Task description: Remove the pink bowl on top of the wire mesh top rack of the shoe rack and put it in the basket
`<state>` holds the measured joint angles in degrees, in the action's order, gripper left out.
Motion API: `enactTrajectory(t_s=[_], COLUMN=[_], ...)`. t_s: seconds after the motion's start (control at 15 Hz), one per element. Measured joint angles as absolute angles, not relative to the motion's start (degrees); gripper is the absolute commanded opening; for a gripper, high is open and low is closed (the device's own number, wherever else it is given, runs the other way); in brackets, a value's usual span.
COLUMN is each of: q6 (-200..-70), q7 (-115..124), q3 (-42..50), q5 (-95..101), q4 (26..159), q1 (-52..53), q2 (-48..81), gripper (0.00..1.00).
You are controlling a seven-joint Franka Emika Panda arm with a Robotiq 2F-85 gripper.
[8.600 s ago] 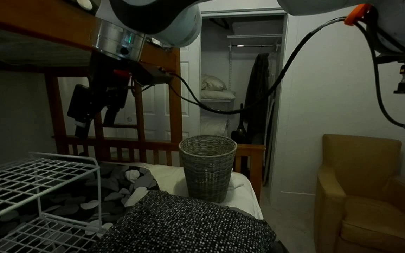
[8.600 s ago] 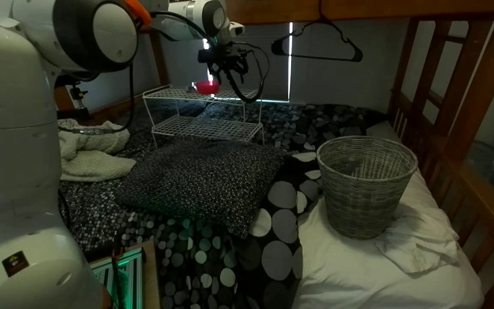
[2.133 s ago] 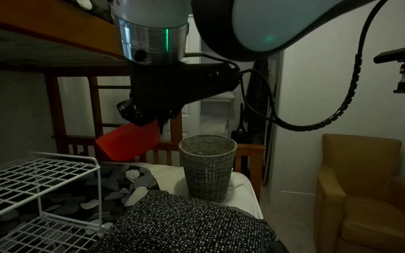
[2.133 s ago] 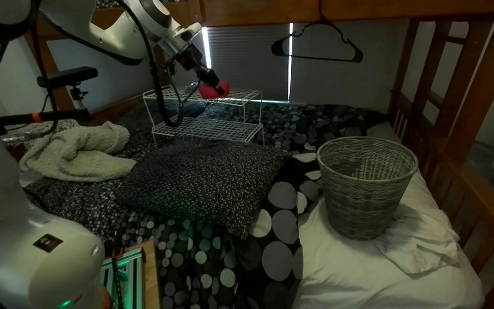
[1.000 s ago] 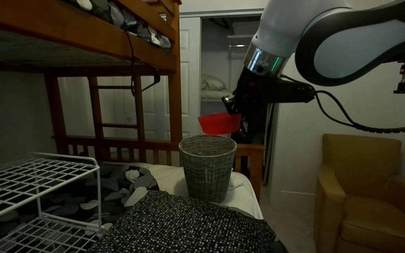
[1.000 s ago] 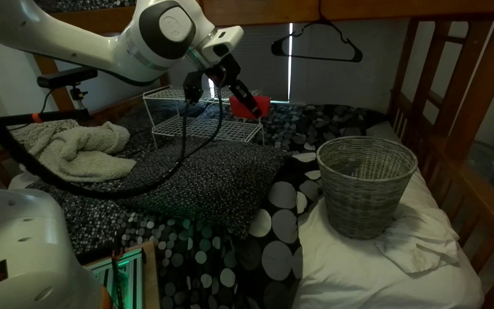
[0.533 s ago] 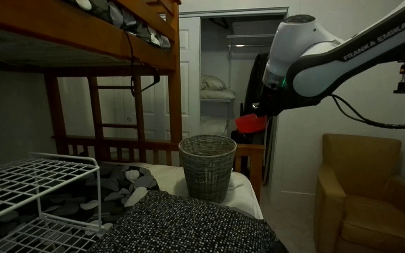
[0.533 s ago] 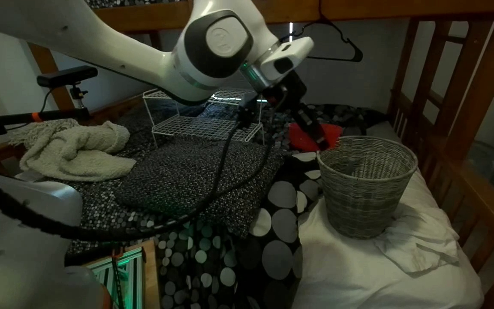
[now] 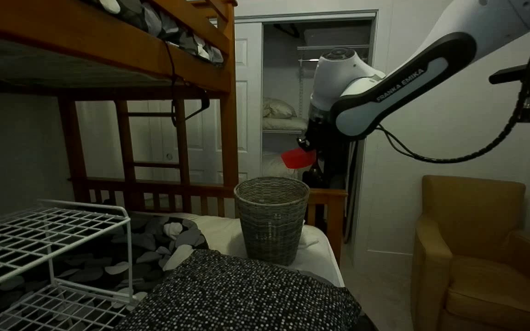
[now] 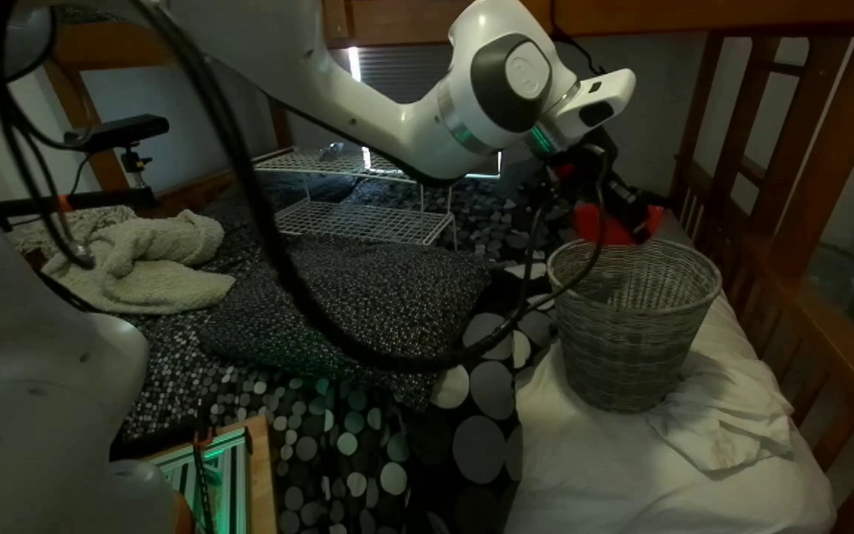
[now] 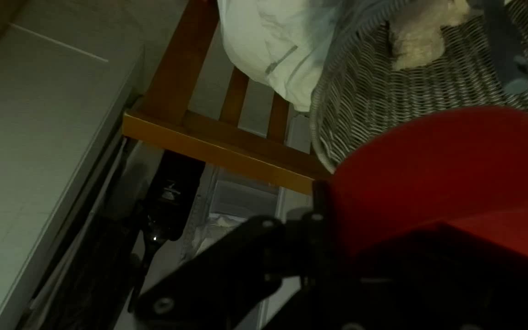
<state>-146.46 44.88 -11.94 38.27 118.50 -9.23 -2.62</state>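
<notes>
The pink bowl, red in these views, is tilted in my gripper (image 10: 642,231), whose fingers are shut on its wall. In an exterior view the bowl (image 10: 599,225) overlaps the back rim of the woven grey basket (image 10: 631,356). Another exterior view has the bowl (image 9: 298,159) just above the right part of the basket's rim (image 9: 272,202). From the wrist, the bowl (image 11: 447,169) covers part of the basket opening (image 11: 360,91); one finger (image 11: 321,197) lies along its outside, the other is hidden. The white wire shoe rack (image 10: 360,222) stands behind the pillow.
Inside the basket lie a cream fluffy item (image 11: 417,39) and a dark grey handle-like item (image 11: 504,50). A wooden bed rail (image 11: 227,156) runs close by the basket. A dark speckled pillow (image 10: 353,311) lies before the rack. A small shiny item (image 10: 332,150) is on the rack's top.
Earlier the bowl sat on the rack's top with the gripper apart from it. Gripped, it has since travelled to the basket, most lately shifting over toward the basket's opening.
</notes>
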Motion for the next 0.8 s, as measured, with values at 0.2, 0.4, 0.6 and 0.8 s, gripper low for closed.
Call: enactTrajectory(t_s=[0.2,0.4,0.6,0.8], q6=[-142.7,-138.5,-137.0,-137.2], q7=[45.1,45.1,44.6,42.0], q3=[-9.9,-6.4,-3.9,-3.1], q5=[39.3,39.3,38.5,36.6], q4=[110.6,105.9,104.6,105.1], q1=[-5.2,-1.5,0.3,1.1], q2=[4.8,9.5,10.3,8.3], gripper=[0.40,0.64,0.86,0.84])
